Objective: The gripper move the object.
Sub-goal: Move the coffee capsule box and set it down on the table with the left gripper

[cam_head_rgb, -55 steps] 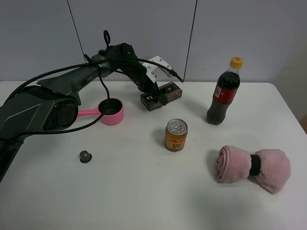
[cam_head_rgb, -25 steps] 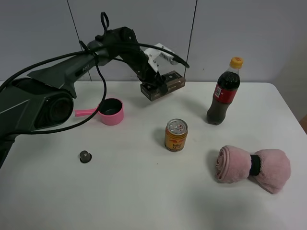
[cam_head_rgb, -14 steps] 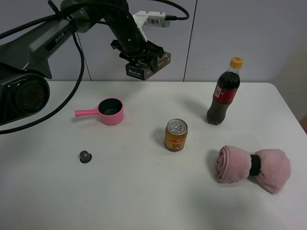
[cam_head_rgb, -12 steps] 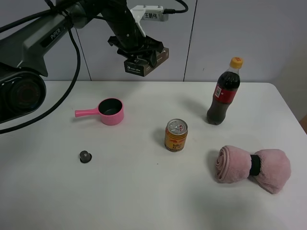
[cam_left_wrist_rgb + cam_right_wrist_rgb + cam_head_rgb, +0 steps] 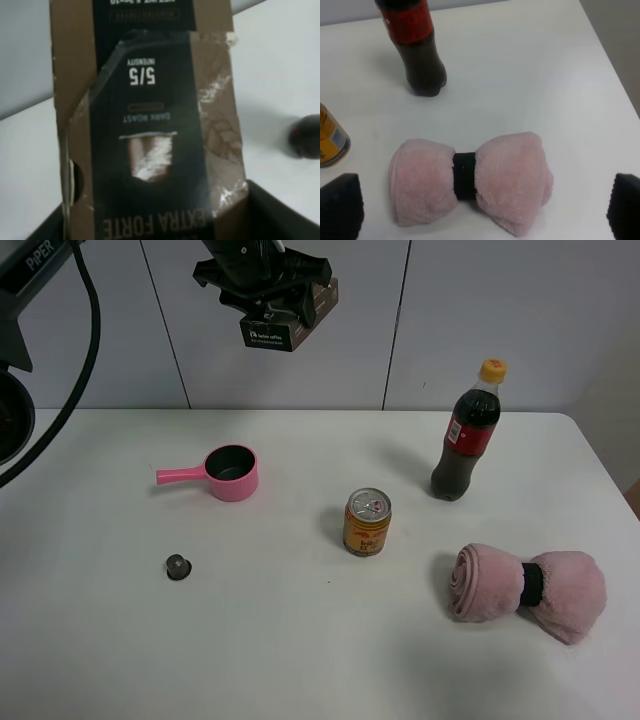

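Near edge first: right gripper [image 5: 482, 210] is hanging above the pink towel roll [image 5: 527, 583] at 4 o'clock, fingers spread wide, gripping nothing. You're seeing the drink can [image 5: 367, 522] sitting near centre of the surface [image 5: 300, 660], the small capsule [image 5: 178, 566] at 8 o'clock, the pink cup [image 5: 232, 472] at 10 and the cola bottle [image 5: 465, 430] at 2, all well apart.

Far end, 11–12 o'clock: left gripper [image 5: 262, 288] is pinching the object [image 5: 292, 318] and holding it high in the air, well clear of the surface, in front of the back wall [image 5: 500, 310].

I'm reading this as the carry phase: pick done, place not yet. Next you're probably needing a bare spot, a slow descent with the box level, and release only once it's lying flat.

Object: flat long carton, dark brown-black panels, tan cardboard edges, white print reading "5/5 INTENSITY", "DARK ROAST", "EXTRA FORTE", capsule picture mid-panel. Edges are looking scuffed and creased, so I'm guessing thin card; you're risking a crush if squeezing harder.
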Robot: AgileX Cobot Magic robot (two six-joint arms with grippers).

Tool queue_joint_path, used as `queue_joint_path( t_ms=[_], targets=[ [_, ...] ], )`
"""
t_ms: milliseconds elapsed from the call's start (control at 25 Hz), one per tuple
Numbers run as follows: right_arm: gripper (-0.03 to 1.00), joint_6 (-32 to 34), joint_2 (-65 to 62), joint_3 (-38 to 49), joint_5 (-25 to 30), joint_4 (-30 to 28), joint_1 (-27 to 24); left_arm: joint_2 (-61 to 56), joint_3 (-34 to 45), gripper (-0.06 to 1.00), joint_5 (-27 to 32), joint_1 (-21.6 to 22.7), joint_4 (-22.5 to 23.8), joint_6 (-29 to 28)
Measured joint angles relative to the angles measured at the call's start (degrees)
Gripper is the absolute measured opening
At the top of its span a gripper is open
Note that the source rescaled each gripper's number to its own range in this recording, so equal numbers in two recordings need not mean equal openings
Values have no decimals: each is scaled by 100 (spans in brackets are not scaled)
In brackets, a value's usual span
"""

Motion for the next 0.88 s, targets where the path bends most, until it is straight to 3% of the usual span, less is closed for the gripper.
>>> queue_joint_path(
  t_ms=[320, 600, 880],
  targets=[
    [100, 0, 0, 0, 0, 0, 0, -299, 676, 1, 48, -358, 6, 1040],
    [100, 0, 0, 0, 0, 0, 0, -394, 875, 1, 30, -766, 17, 1172],
    [100, 0, 0, 0, 0, 0, 0, -711, 2477, 1, 12, -787, 0, 1270]
  ],
)
